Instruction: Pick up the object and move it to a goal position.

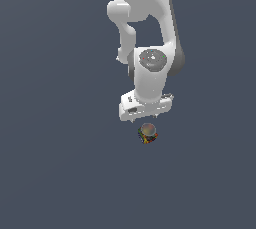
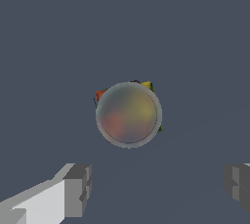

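Note:
The object (image 1: 147, 133) is a small blocky thing with a rounded grey-brown domed top and mottled red, yellow and green corners. It lies on the dark grey floor just past the white hand in the exterior view. In the wrist view the object (image 2: 128, 114) is seen from straight above, dome up. My gripper (image 1: 145, 118) hangs above it, pointing down. In the wrist view my gripper (image 2: 156, 189) is open, with both grey fingertips (image 2: 77, 189) wide apart. The object lies to one side of the line between them, not between them, and nothing is held.
The floor (image 1: 55, 163) is a plain dark grey surface with no other objects in view. The white arm (image 1: 150, 33) rises behind the gripper in the exterior view.

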